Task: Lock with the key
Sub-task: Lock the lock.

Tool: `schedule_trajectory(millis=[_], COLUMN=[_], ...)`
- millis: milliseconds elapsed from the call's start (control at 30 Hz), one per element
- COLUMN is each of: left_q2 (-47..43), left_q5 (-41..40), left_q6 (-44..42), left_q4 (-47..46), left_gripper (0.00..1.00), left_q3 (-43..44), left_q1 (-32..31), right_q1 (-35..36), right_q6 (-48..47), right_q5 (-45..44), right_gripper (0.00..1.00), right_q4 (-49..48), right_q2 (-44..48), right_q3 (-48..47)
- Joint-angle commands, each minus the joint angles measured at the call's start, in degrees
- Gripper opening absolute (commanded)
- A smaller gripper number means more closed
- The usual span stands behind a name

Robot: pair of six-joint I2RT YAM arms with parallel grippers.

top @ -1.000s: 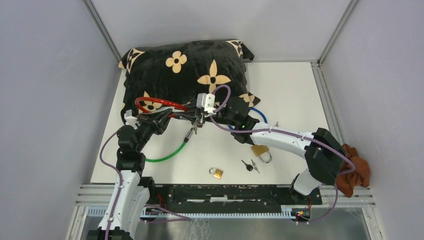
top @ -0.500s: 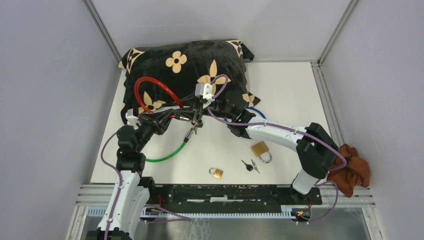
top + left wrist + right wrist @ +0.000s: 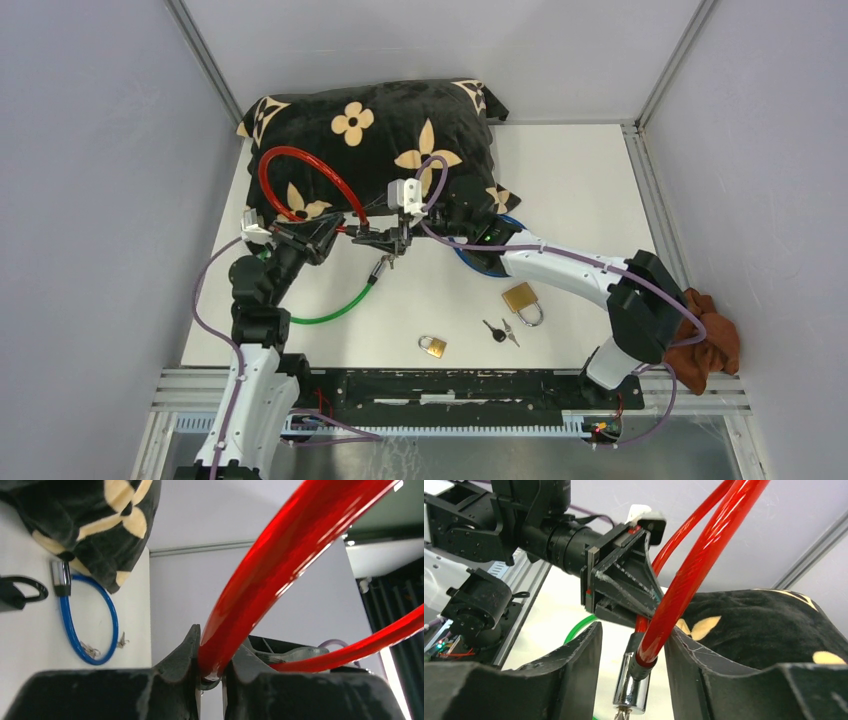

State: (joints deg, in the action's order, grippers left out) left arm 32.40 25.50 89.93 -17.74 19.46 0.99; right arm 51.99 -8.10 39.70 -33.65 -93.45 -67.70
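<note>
Left tool [image 3: 211,652]: pressed shut on the red cable lock [image 3: 285,555], glossy plastic-coated cable pinched between dark matte fingers [image 3: 180,660]. Loop held up in a smooth arc over the pillow [image 3: 390,110], which is black plush with cream flower shapes.

Right tool [image 3: 631,630]: spread wider than the cable, cable end running down between the two fingers, resting against one.

Chrome cylinder [image 3: 630,692] right below that end. Can't tell whether joined to the red cable or to the green cable [image 3: 335,310] lying curved on the white counter [image 3: 580,190].

Also on counter: bigger brass padlock [image 3: 519,297], smaller brass padlock [image 3: 432,346], black-headed keys [image 3: 498,331] between them, blue cable [image 3: 115,625] looped by the pillow corner. Crumpled rust cloth [image 3: 712,345] at the right edge.
</note>
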Motion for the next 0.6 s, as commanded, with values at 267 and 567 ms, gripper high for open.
schedule_trajectory(millis=[267,567], left_q2=[-4.37,-6.11], left_q5=[-2.09,2.13], left_q6=[-15.52,-26.43], left_q4=[-20.03,-27.97], left_gripper=[0.02,0.02], left_q3=[3.83,3.93], left_q1=[0.32,0.31], right_q1=[0.51,0.48], right_q6=[-10.05,-9.92], right_q5=[4.92,5.03], right_gripper=[0.66,0.7], right_q4=[11.95,11.23], right_q2=[3.24,4.25], right_q3=[-3.93,-3.56])
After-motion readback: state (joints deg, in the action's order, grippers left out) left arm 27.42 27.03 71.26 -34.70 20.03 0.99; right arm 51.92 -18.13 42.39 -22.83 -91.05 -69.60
